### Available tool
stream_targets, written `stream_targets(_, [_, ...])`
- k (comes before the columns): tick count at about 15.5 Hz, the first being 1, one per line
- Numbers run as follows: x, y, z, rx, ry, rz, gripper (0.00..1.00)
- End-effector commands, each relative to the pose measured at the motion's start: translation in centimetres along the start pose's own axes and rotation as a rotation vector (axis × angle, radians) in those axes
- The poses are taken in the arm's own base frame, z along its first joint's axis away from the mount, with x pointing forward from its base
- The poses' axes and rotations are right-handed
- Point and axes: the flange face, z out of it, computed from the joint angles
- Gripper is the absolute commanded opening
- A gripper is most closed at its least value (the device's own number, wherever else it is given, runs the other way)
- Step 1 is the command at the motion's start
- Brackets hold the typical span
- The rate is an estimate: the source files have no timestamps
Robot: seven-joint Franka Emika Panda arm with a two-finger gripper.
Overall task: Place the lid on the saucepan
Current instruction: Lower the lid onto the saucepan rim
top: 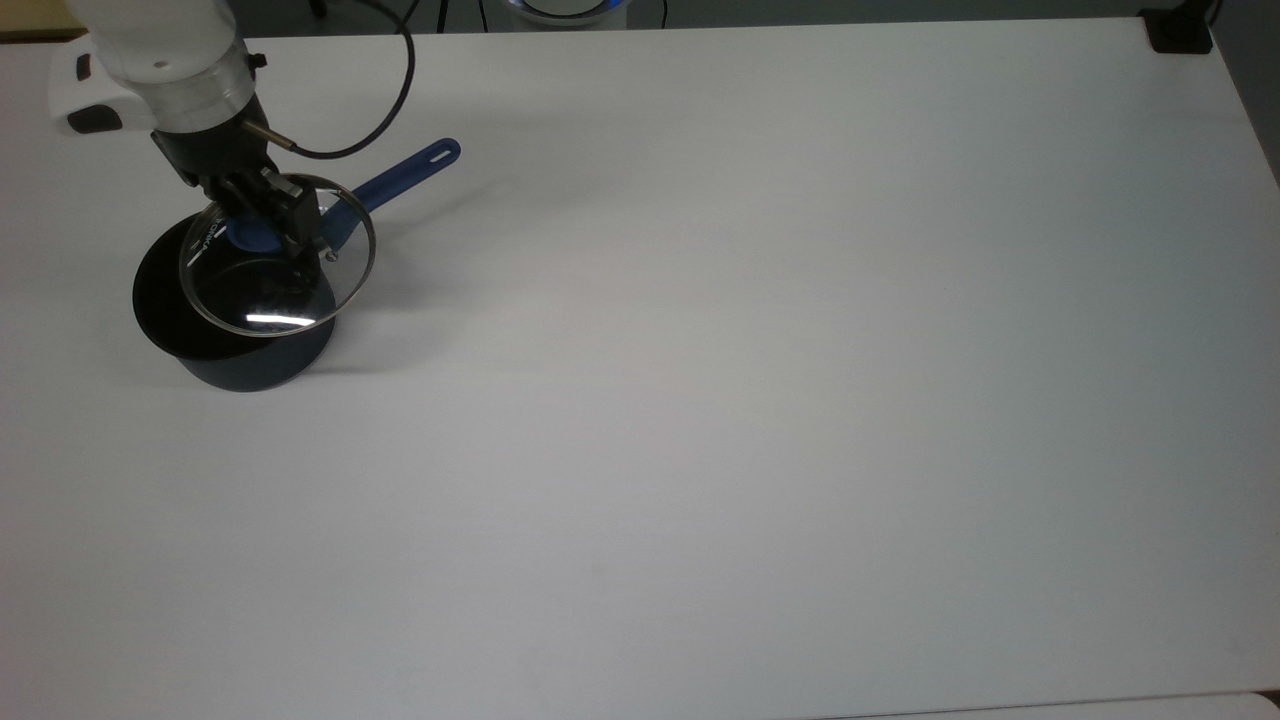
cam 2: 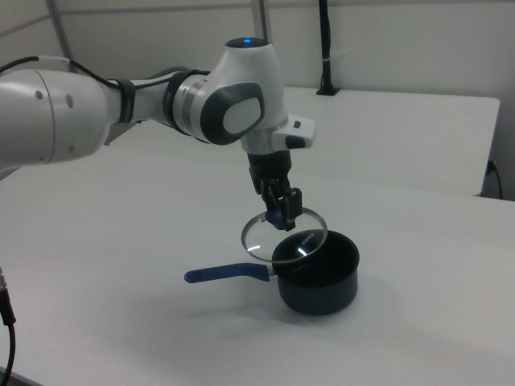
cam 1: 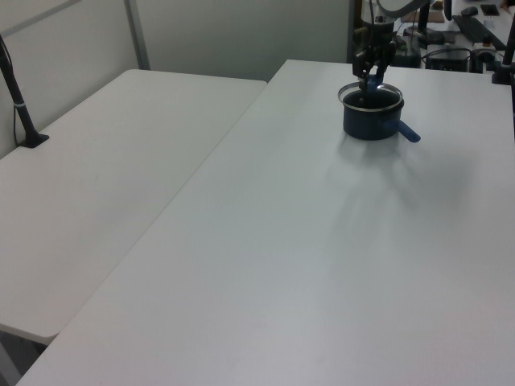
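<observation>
Lid (top: 272, 290) — clear glass, thin metal rim, blue knob. Pan (top: 250, 362) — dark navy outside, black inside, blue handle toward 2 o'clock in the top view. Gripper (top: 262, 214) black, arm (cam 2: 121, 104) white, table (top: 800, 400) white.

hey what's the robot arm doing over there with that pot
The arm's gripper is shut on the blue knob of a clear glass lid and holds it in the air above a small dark saucepan on the white table. In the right view the lid hangs off-centre, towards the pan's blue handle, and is not yet seated on the rim. The pan looks empty inside.
</observation>
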Motion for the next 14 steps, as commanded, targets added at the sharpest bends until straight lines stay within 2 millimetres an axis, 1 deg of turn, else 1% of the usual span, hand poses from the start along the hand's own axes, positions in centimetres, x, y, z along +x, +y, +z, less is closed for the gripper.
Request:
stream_targets(1, [0.7, 0.6, 1.0, 0.021, -0.021, -0.002, 0.38])
stream_targets(3, [1.0, 1.0, 2.2, 0.017, -0.038, 0.006, 0.38])
stream_targets(4, [1.1, 1.3, 2.3, 0.021, -0.039, 0.016, 0.38])
stream_targets(7, [1.9, 2.4, 1.9, 0.070, 0.016, 0.057, 0.38])
stream_targets(9, [2.3, 2.7, 2.3, 0.080, 0.015, 0.069, 0.38])
stream_targets(10, [2.7, 2.8, 1.8, 0.084, 0.027, 0.071, 0.38])
stream_targets(11, [2.9, 2.8, 1.9, 0.083, 0.028, 0.072, 0.38])
stream_targets(12, [3.0, 3.0, 2.6, 0.081, 0.019, 0.077, 0.39])
stream_targets(13, [3.1, 3.4, 2.7, 0.081, 0.019, 0.083, 0.40])
stream_targets(14, [3.3, 3.8, 2.4, 0.081, 0.026, 0.086, 0.40])
